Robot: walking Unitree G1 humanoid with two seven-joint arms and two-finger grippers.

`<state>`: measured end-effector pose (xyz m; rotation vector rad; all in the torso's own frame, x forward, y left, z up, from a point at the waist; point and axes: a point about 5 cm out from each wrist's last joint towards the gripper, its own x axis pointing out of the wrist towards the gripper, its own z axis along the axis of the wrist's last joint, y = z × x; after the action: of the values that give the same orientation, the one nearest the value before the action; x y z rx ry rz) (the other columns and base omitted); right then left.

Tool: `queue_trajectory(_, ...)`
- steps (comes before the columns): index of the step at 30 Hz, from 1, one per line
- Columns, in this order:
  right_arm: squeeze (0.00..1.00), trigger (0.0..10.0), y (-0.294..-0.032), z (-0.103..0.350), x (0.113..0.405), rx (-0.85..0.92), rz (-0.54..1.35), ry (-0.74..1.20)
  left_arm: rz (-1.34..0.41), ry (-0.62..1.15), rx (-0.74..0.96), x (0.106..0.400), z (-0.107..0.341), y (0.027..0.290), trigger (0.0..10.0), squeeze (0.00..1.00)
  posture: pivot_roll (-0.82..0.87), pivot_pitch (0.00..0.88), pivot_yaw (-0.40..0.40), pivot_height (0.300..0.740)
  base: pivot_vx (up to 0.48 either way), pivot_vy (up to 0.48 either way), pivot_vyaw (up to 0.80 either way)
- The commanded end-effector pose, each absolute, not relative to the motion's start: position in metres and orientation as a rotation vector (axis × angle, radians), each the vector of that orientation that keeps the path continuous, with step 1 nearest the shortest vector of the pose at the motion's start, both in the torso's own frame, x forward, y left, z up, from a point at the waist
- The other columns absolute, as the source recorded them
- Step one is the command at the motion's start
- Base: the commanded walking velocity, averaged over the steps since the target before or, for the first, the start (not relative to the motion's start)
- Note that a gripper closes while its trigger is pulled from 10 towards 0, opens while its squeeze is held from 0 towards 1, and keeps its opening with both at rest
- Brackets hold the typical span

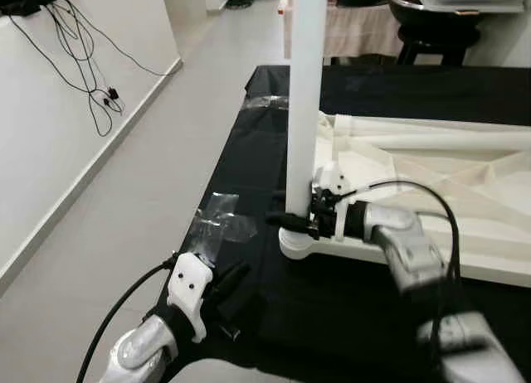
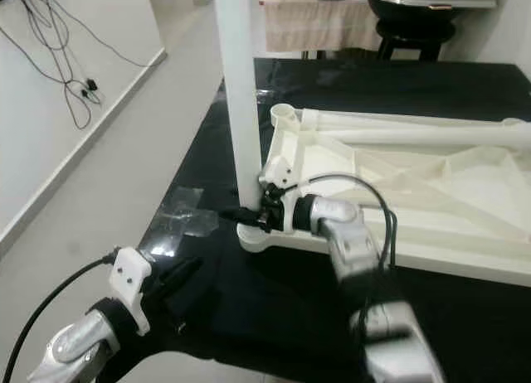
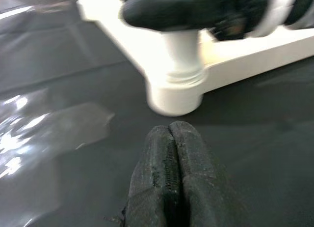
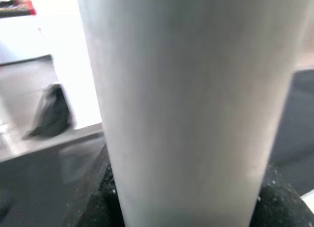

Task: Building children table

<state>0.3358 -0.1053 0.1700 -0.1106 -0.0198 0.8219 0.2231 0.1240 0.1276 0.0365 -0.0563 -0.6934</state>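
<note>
A white plastic children's table top (image 1: 431,184) lies upside down on a black sheet (image 1: 348,317) spread over a table. One white table leg (image 1: 304,101) stands upright in the round corner socket (image 1: 300,245) nearest the robot.

The right gripper (image 1: 292,220) is clamped around the base of that leg, just above the socket; the right wrist view shows the leg (image 4: 191,104) pressed between both black fingers (image 4: 279,205).

The left gripper (image 3: 169,183) hovers low over the black sheet, near the socket (image 3: 174,97) but apart from it, its two fingers pressed together and holding nothing.

A patch of clear tape or plastic film (image 1: 217,225) lies on the sheet's edge to the left of the socket; the view is too blurred to say which. Black cables (image 1: 83,76) trail down the white wall (image 1: 58,126) at left.
</note>
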Motion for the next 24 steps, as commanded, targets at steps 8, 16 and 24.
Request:
queue_trajectory(8,0.0,0.0,-0.08,0.136,0.303,-0.16,0.617,0.085,-0.705,-0.029,0.033,0.224,0.122,0.127,10.0,0.0,-0.04,0.142,0.058,0.74,0.0,0.0,0.0)
queue_trajectory(16,1.0,10.0,-0.073,0.146,0.304,-0.074,0.765,0.079,-0.679,-0.038,0.039,0.225,0.121,0.127,10.0,0.0,-0.02,0.12,0.042,0.74,0.0,0.0,0.0)
queue_trajectory(24,1.0,10.0,-0.077,0.171,0.313,-0.071,1.043,0.012,-0.68,-0.038,0.039,0.225,0.12,0.125,10.0,0.0,0.0,0.106,0.046,0.74,0.0,0.0,0.0)
